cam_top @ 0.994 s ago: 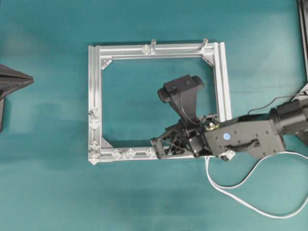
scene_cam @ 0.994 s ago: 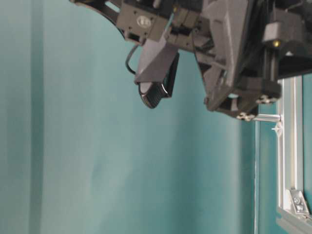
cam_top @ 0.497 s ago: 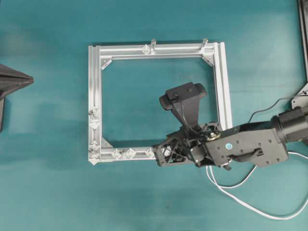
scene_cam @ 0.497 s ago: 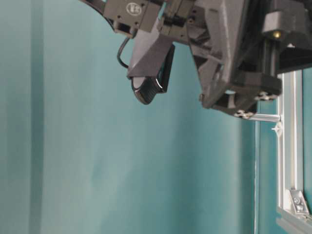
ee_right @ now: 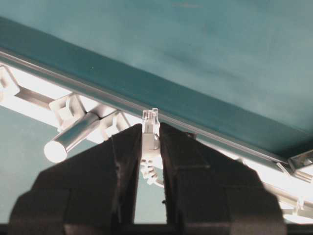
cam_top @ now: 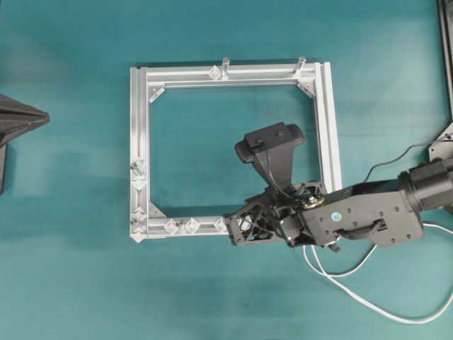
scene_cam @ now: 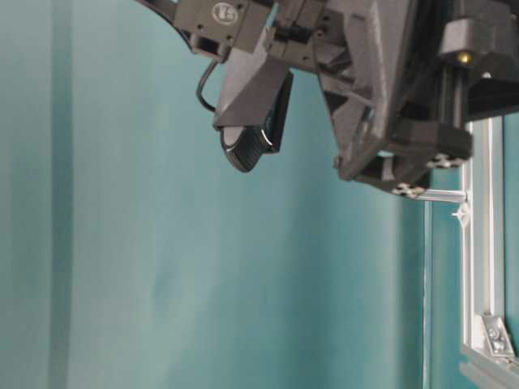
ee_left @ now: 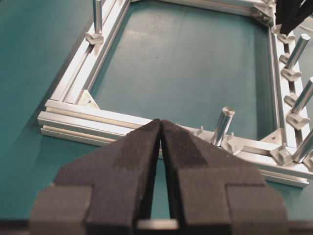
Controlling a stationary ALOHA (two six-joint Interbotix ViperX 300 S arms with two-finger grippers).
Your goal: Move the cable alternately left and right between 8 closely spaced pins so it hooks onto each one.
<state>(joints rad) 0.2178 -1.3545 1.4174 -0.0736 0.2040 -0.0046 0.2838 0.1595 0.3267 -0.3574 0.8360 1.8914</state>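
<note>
Gripping the cable by its clear plug, my right gripper is holding it clamped between both fingers just above the bottom rail of the frame. My left gripper is staying clenched on nothing, well apart from the work.

Risks: the plug is sticking out only slightly, so it could twist or slip if it catches a pin. The slack loop on the surface could snag my arm.

My right wrist view is showing the grip itself; the overhead view is hiding it under my arm, yet showing the cable's trailing loop and the pins waiting along the rail.
</note>
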